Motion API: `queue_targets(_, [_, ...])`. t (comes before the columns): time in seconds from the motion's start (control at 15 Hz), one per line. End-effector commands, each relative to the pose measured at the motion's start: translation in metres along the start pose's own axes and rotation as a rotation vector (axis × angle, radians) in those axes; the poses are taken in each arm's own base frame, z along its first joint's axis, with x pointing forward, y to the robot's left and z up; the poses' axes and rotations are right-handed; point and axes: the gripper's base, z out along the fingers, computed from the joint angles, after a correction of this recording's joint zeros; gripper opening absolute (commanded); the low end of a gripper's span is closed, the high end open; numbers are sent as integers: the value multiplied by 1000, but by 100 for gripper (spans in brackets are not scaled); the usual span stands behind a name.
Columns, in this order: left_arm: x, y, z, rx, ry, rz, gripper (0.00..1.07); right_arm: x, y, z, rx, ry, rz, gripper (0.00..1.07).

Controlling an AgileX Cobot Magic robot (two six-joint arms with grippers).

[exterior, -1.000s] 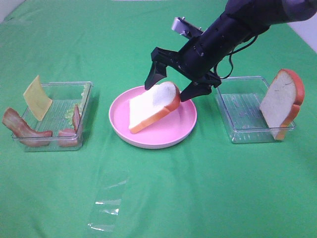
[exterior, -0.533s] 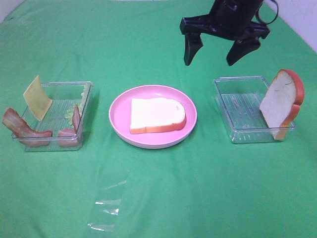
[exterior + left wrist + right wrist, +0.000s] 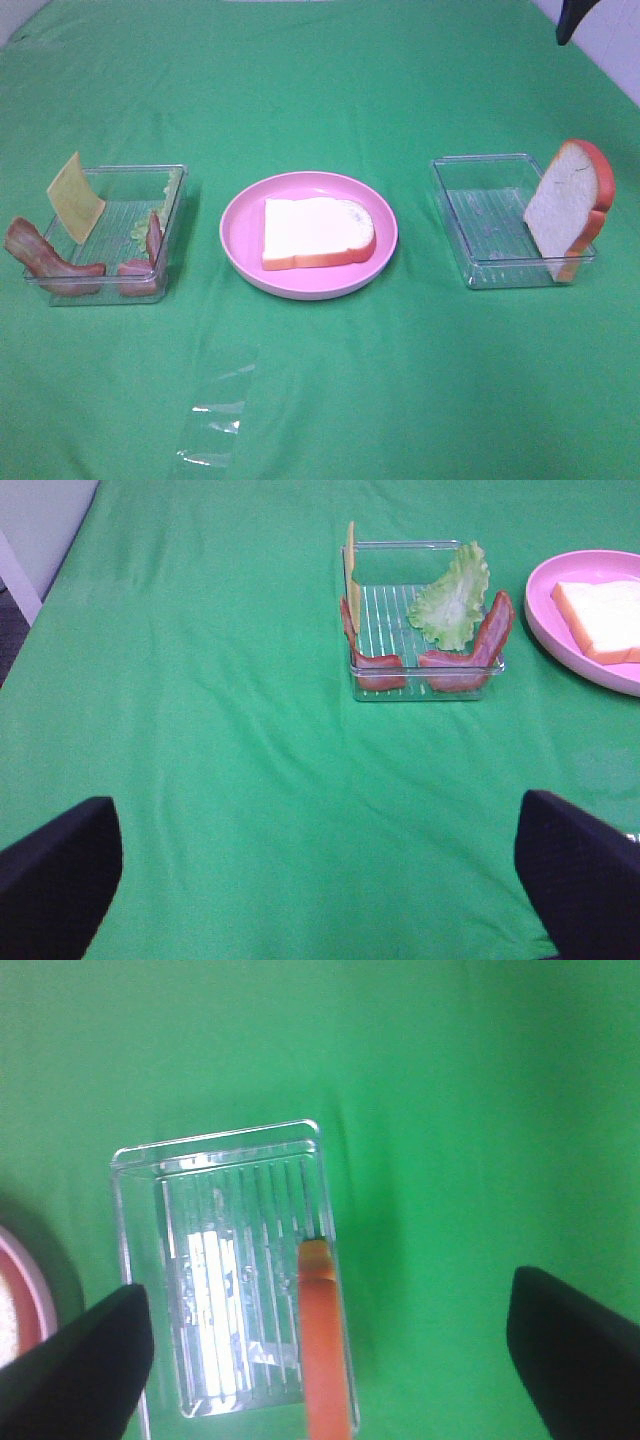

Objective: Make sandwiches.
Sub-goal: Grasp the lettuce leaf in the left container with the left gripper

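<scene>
One white bread slice (image 3: 318, 232) with an orange-red crust lies flat on the pink plate (image 3: 240, 250), with nothing touching it. A second slice (image 3: 570, 205) stands on edge in the right clear tray (image 3: 480, 170). The left clear tray (image 3: 110, 175) holds yellow cheese (image 3: 75, 197), bacon strips (image 3: 40, 258) and lettuce (image 3: 450, 600). My right gripper (image 3: 328, 1365) hangs open high above the right tray, its jaws to either side of the standing slice's crust (image 3: 325, 1330). Only its dark tip (image 3: 572, 15) shows in the exterior view. My left gripper (image 3: 320, 880) is open and empty over bare cloth, well short of the left tray (image 3: 425, 670).
A clear plastic sheet (image 3: 215, 420) lies on the green cloth near the front, left of centre. The cloth's left edge (image 3: 60, 550) borders a pale surface. The plate's rim (image 3: 25, 1290) shows beside the right tray (image 3: 225, 1145).
My right gripper let go of the bread slice, which dropped from tilted to flat on the plate. The gripper rose and swung right, almost out of the exterior view.
</scene>
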Motion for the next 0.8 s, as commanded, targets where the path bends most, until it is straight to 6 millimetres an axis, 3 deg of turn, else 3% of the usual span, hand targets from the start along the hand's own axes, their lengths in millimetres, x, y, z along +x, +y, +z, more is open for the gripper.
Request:
queue_targets(0.07, [1, 0, -3, 1, -22, -1, 102, 10, -11, -8, 30, 98, -16, 92])
queue_targets(0.2, [1, 0, -3, 1, -22, -1, 102, 22, -11, -15, 32, 111, -19, 92])
queue_targets(0.4, [1, 0, -3, 1, -22, -1, 102, 66, -14, -34, 36, 167, -22, 92])
queue_targets(0.67, [1, 0, -3, 0, -22, 5, 102, 168, -22, -77, 36, 161, -15, 92])
queue_targets(0.73, [1, 0, -3, 0, -22, 5, 102, 220, -25, -94, 26, 64, -8, 92])
queue_targets(0.8, [1, 0, -3, 0, -22, 5, 102, 240, -26, -100, 22, 2, -9, 92])
